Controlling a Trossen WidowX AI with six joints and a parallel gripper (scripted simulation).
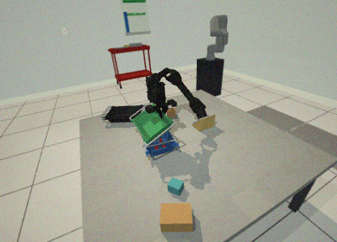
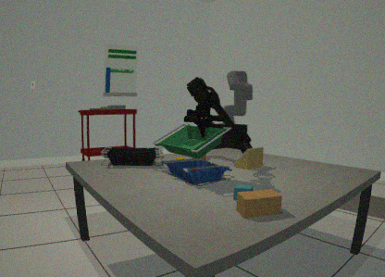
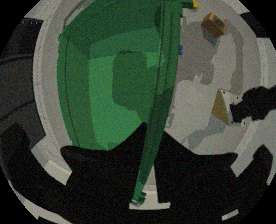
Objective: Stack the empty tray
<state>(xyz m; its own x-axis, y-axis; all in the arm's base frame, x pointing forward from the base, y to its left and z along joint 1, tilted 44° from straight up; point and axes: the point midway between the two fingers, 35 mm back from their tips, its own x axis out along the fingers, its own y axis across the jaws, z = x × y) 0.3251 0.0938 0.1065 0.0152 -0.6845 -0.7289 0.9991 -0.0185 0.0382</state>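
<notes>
My hand (image 1: 161, 114) (image 2: 203, 132) (image 3: 147, 125) pinching the green tray's (image 1: 151, 125) (image 2: 192, 141) (image 3: 116, 85) wall, tray tilted, blue tray (image 1: 161, 150) (image 2: 198, 171) on bench (image 1: 121, 171) (image 2: 176, 210) toward six o'clock in the top view

1. The gripper (image 1: 161, 114) (image 2: 203, 132) (image 3: 147, 125) points downward, its two fingers closed in a grip, one on each side of what they pinch.
2. The wrist (image 1: 156, 95) (image 2: 203, 114) sits just above the gripper.
3. The arm (image 1: 184, 87) (image 2: 216, 102) is bent, arching higher than the gripper.
4. From there it slopes down to its base (image 1: 198, 105) (image 2: 240, 135) (image 3: 259, 102), well apart from the gripper.
</notes>
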